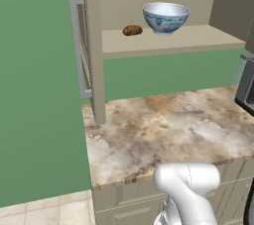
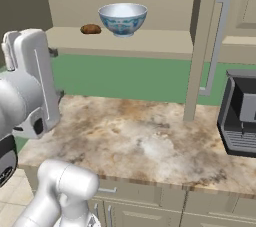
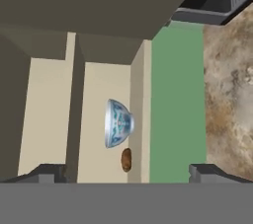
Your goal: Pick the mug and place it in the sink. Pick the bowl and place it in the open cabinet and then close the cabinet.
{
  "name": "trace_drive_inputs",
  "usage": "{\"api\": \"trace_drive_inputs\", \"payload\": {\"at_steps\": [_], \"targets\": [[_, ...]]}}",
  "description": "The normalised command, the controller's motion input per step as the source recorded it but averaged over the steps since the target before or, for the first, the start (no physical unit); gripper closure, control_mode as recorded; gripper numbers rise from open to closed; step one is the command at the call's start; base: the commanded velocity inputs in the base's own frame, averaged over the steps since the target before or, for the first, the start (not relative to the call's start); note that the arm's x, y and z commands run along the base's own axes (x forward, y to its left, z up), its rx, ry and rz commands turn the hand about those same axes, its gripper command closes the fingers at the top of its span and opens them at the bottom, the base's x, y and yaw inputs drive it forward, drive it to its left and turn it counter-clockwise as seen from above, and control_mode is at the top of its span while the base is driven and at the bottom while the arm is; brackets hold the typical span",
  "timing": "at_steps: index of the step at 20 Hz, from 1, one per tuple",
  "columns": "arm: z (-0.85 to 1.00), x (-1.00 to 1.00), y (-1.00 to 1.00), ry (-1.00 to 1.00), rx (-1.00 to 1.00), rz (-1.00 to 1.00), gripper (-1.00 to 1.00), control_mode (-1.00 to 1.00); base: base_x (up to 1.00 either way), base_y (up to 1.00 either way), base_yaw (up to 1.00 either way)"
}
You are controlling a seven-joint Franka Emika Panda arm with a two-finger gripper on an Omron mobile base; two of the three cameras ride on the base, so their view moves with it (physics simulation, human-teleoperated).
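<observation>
Hand view shows the claw (image 3: 127, 172) spread wide and empty, and the wide white ceramic bowl with blue markings (image 3: 117, 123). The bowl stands upright on the beige shelf of the open beige wall cabinet (image 1: 168, 42), beside a small brown lump (image 1: 132, 30), above the marbled desk (image 1: 163, 130).

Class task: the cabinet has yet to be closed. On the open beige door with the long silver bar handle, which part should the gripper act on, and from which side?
Probably the long vertical silver bar handle of the open beige cabinet door, approached from the handle side. It stands proud on two posts, leaving a gap behind for a finger. The open gripper looks wide enough.
</observation>
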Motion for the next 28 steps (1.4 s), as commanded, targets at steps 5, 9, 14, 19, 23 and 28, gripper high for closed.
{"api": "trace_drive_inputs", "payload": {"at_steps": [5, 9, 14, 19, 23, 28], "targets": [[0.07, -0.37, -0.24, -0.03, 0.04, 0.00, -1.00, -1.00, 0.00, 0.00, 0.00], [0.05, -0.25, -0.40, 0.09, 0.09, 0.01, -1.00, -1.00, 0.00, 0.00, 0.00], [0.00, -0.27, -0.31, 0.11, 0.05, 0.05, -1.00, -1.00, 0.00, 0.00, 0.00], [-0.01, -0.41, -0.19, 0.02, 0.00, 0.05, -1.00, -1.00, 0.00, 0.00, 0.00], [0.00, -0.37, -0.26, -0.09, 0.00, 0.01, -1.00, -1.00, 0.00, 0.00, 0.00], [0.00, 0.00, -0.45, -0.05, 0.03, 0.01, -1.00, -1.00, 0.00, 0.00, 0.00]]}}
